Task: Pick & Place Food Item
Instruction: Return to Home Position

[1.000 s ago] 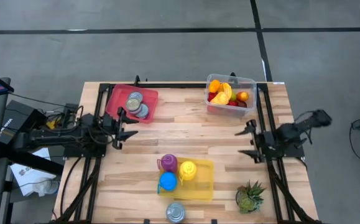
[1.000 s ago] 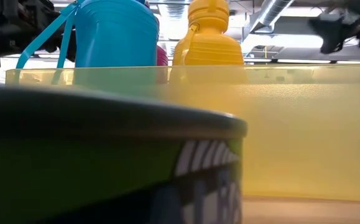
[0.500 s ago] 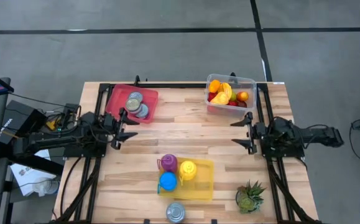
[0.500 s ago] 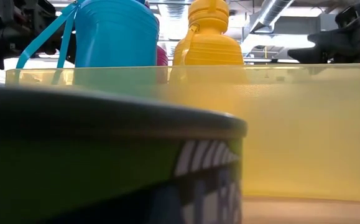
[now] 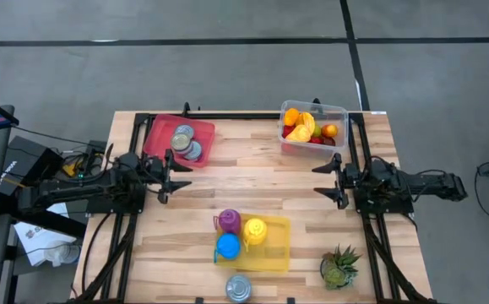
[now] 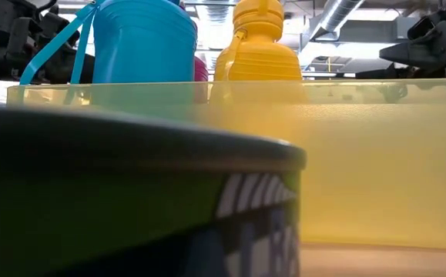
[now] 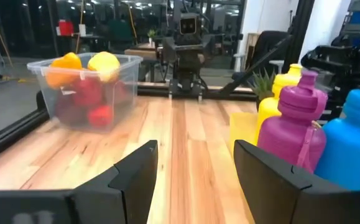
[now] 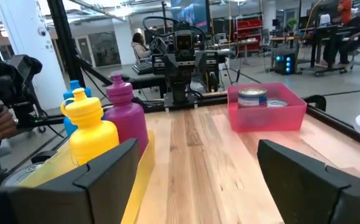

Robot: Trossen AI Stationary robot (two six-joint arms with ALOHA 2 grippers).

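The yellow water bottle (image 5: 255,230) stands in the yellow bin (image 5: 275,255), near middle, beside the purple bottle (image 5: 228,221) and the blue bottle (image 5: 228,247). The tuna cans (image 5: 185,142) lie in the red bin (image 5: 161,133), far left. A lone can (image 5: 238,289) at the near edge blocks the low view, and I think its print is unreadable. My left claw (image 5: 170,173) hangs half open and right claw (image 5: 320,180) open at either side.

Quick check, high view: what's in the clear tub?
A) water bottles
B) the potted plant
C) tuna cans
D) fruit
D: the clear tub holds orange, yellow and red fruit, while the cans lie in the red bin.
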